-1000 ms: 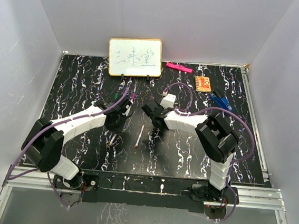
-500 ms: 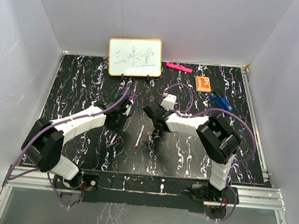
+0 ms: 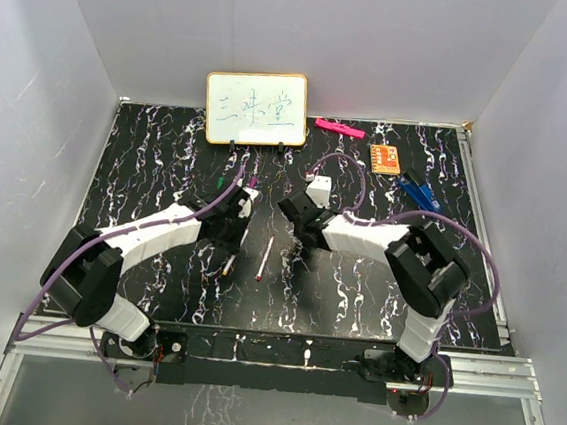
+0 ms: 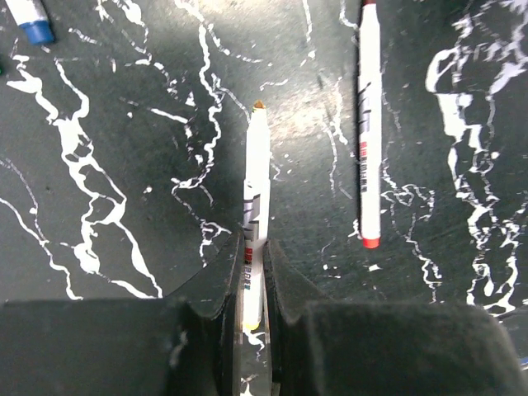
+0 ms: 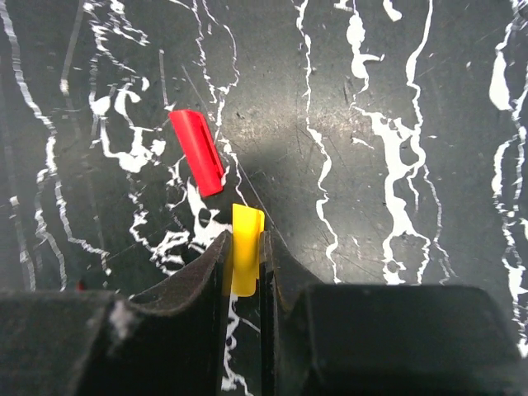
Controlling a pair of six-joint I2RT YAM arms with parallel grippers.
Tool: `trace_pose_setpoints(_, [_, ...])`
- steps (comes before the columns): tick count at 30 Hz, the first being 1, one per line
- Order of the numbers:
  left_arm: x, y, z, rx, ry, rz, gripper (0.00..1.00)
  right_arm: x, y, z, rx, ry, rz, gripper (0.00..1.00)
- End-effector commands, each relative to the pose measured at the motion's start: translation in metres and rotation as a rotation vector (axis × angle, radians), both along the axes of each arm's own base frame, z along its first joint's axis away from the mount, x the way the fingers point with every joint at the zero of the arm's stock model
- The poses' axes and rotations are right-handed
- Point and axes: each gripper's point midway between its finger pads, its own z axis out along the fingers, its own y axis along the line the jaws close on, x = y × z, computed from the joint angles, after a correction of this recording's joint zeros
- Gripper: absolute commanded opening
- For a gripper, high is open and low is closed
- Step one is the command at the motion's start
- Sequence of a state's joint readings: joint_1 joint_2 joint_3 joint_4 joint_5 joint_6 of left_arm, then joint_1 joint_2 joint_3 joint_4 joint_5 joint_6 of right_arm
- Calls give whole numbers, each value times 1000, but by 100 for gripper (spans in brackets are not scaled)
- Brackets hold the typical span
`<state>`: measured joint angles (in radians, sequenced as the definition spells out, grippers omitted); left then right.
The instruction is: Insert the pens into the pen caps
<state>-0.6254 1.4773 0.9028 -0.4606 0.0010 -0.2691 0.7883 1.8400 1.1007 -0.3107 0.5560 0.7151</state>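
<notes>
My left gripper (image 4: 252,247) is shut on a white pen (image 4: 255,190) with a yellow end. The pen sticks out ahead of the fingers, tip forward, just above the table. A second white pen with red ends (image 4: 369,124) lies on the table to its right, also seen in the top view (image 3: 264,256). My right gripper (image 5: 245,247) is shut on a yellow cap (image 5: 246,235). A red cap (image 5: 198,151) lies on the table just ahead and left of it. In the top view the left gripper (image 3: 229,237) and right gripper (image 3: 295,232) flank the red pen.
A blue-ended pen (image 4: 29,16) lies far left. A small whiteboard (image 3: 256,107) stands at the back, with a pink bar (image 3: 339,128), an orange board (image 3: 386,159) and a blue clip (image 3: 419,192) to its right. More pens (image 3: 254,183) lie below the whiteboard.
My left gripper has shifted slightly right with the pen. My right arm has swung a little to the right, its gripper still near the table's middle.
</notes>
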Motion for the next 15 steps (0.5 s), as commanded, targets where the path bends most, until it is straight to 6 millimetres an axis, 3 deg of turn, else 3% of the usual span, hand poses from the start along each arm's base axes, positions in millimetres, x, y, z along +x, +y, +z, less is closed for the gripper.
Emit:
trace_pose_setpoints(1, [8, -17, 24, -121, -74, -21, 0, 17, 4, 81, 98, -180, 50, 0])
trace_pose_setpoints(6, [17, -28, 36, -187, -138, -28, 0, 18, 3, 141, 234, -366, 106, 0])
trace_pose_setpoints(9, [21, -41, 53, -283, -207, -60, 0, 15, -2, 172, 334, -492, 129, 0])
trace_pose_setpoints(15, [19, -74, 82, -525, -283, -116, 0, -1, 5, 215, 523, -661, 241, 0])
